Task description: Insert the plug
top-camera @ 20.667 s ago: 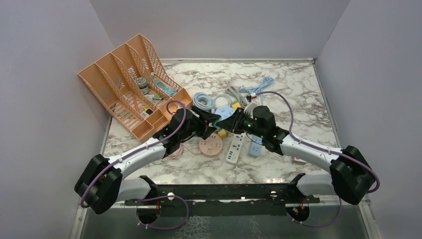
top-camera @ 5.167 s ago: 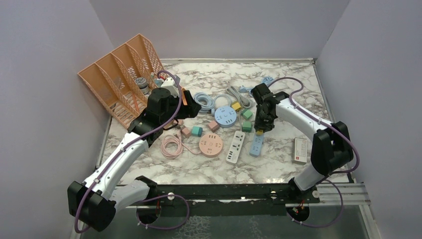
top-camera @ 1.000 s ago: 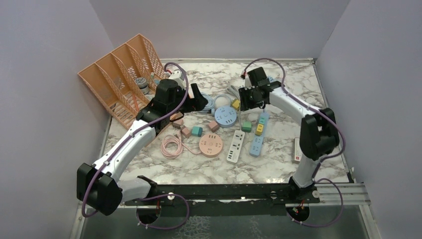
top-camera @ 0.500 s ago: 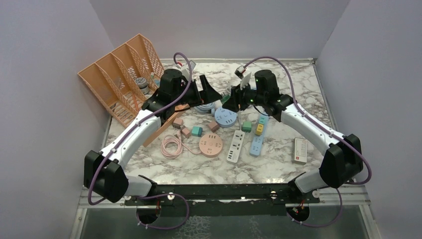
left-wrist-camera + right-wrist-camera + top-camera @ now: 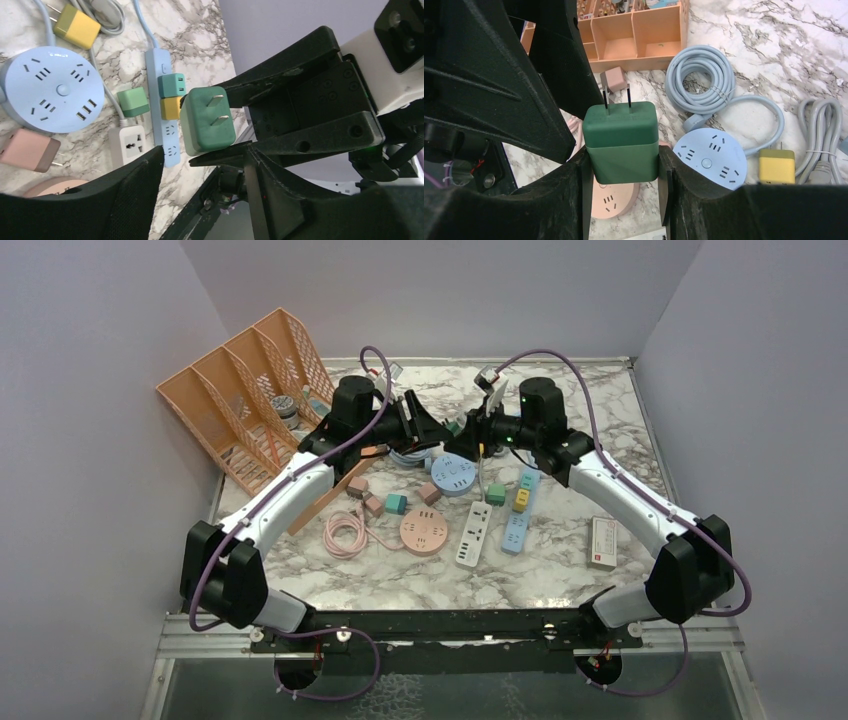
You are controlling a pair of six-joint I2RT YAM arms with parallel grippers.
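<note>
No legible text, labels, or numbers anywhere

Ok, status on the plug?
Right gripper shut on dark green plug, held aloft, prongs bare. Left gripper open, crowding the prongs, not touching.

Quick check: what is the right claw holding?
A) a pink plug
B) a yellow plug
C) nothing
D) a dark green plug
D: in the right wrist view, the right claw is clamped on the sides of the dark green plug, whose two prongs point away from the claw.
</note>
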